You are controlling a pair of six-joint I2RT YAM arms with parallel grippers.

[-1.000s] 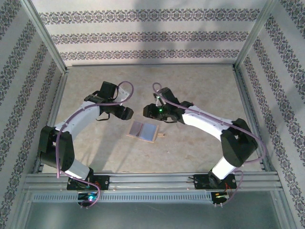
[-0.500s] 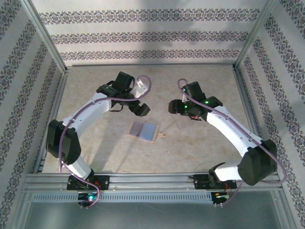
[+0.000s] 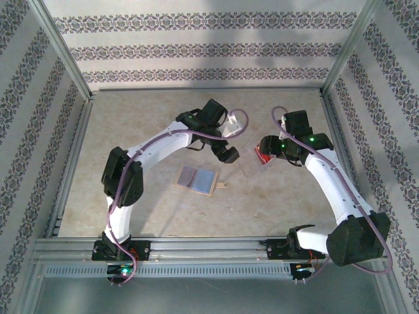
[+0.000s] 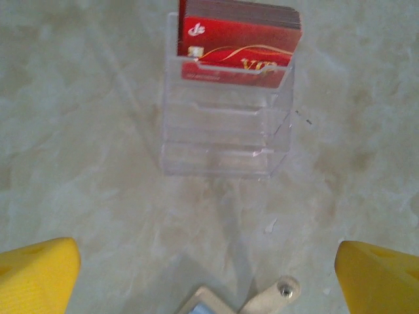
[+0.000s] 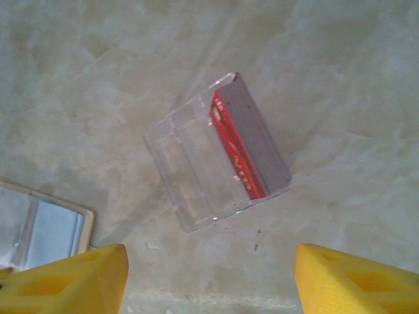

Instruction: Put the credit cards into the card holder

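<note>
**Change since the earlier frame:** both arms had swung away from the wallet area toward the far right-centre of the desk [image 3: 118,118], the left arm reaching farthest. The wallet itself lay unshifted.

**Item 1.** Stack of small flat red rectangular credit cards [image 4: 239,36], standing in the rear slot of a clear plastic tiered stand [image 4: 222,131]. None had yet been transferred.

**Item 2.** Tan folding card holder [image 3: 196,178], opened flat with its pale pockets upward and its snap tab [image 4: 273,296] pointing toward the stand. It lay near the stand, not touching it.

**Item 3.** Left gripper [image 4: 203,252], yellow fingers spread wide and empty, facing the stand's front.

**Item 4.** Right gripper [image 5: 209,252], fingers apart and empty, hovering over the stand.

**Hazards, as judged:**
- Two grippers closing on one light stand could collide.
- A nudge could slide or tip the stand and spill the cards.
- The cards sat packed tight, so a pinch might lift several at once.
- The stand's transparent walls could be misjudged and struck.
</note>
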